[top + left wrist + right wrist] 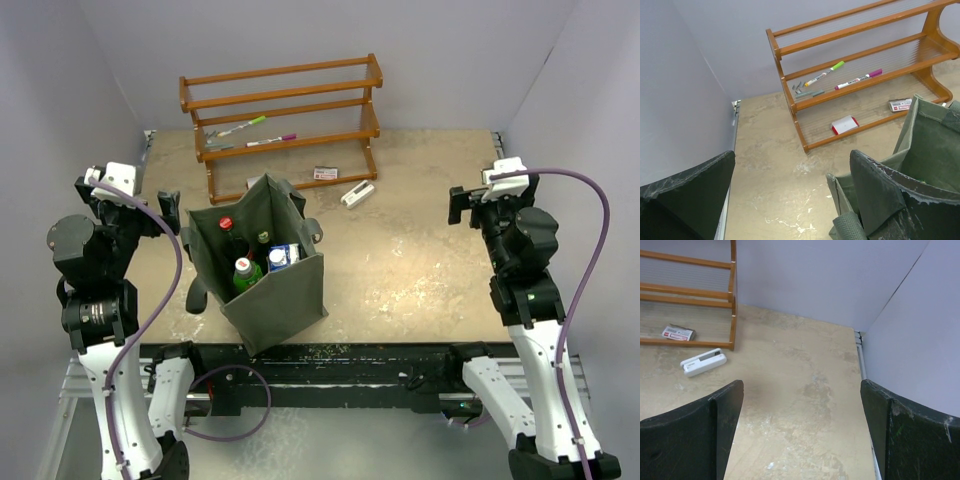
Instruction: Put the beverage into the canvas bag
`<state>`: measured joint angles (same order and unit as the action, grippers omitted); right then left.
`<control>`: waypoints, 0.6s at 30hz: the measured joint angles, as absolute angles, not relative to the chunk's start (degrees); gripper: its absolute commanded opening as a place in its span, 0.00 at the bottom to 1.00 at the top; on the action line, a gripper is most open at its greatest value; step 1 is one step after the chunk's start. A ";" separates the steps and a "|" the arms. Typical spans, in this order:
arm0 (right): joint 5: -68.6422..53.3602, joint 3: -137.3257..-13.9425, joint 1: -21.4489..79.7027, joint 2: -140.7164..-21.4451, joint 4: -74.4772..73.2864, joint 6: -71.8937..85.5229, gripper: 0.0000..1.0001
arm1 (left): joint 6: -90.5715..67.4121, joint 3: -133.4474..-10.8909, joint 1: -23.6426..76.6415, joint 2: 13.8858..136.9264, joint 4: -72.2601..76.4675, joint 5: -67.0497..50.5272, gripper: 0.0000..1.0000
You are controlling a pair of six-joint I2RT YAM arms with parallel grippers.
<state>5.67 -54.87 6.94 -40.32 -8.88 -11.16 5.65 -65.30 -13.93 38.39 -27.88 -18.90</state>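
The canvas bag (280, 290) stands upright and open at the table's near left. Inside it stand the beverages: a dark bottle with a red cap (226, 224), a green bottle with a white cap (243, 268), a dark-capped bottle (263, 238) and a blue-and-white carton (283, 256). My left gripper (168, 208) hovers open just left of the bag, holding nothing. In the left wrist view the left gripper (790, 200) spans bare table, and the bag's rim (920, 145) lies behind the right finger (880, 195). My right gripper (457, 205) (800, 435) hangs open over bare table at the right.
A wooden rack (285, 120) stands at the back with markers (243, 126) on a shelf and a red-and-white item (844, 124) on its bottom shelf. A white stapler-like device (357, 193) and a small packet (326, 173) lie near the rack's right foot. Grey walls close in on three sides.
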 measured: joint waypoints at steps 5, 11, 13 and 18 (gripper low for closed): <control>6.92 -54.37 6.81 -40.32 -8.67 -11.18 1.00 | 5.85 -65.06 -14.13 38.39 -27.59 -19.09 0.99; 8.80 -53.89 6.72 -40.42 -8.45 -11.18 1.00 | 6.63 -64.99 -14.13 38.98 -27.46 -19.42 0.99; 9.56 -53.89 6.72 -40.45 -8.34 -11.20 1.00 | 6.63 -64.99 -14.13 39.27 -27.49 -19.59 0.99; 10.00 -53.89 6.72 -40.42 -8.16 -11.22 1.00 | 6.66 -64.99 -14.24 39.66 -27.49 -19.97 0.99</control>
<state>10.00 -53.89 6.72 -40.42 -8.16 -11.22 6.66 -64.99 -14.24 39.66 -27.49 -19.97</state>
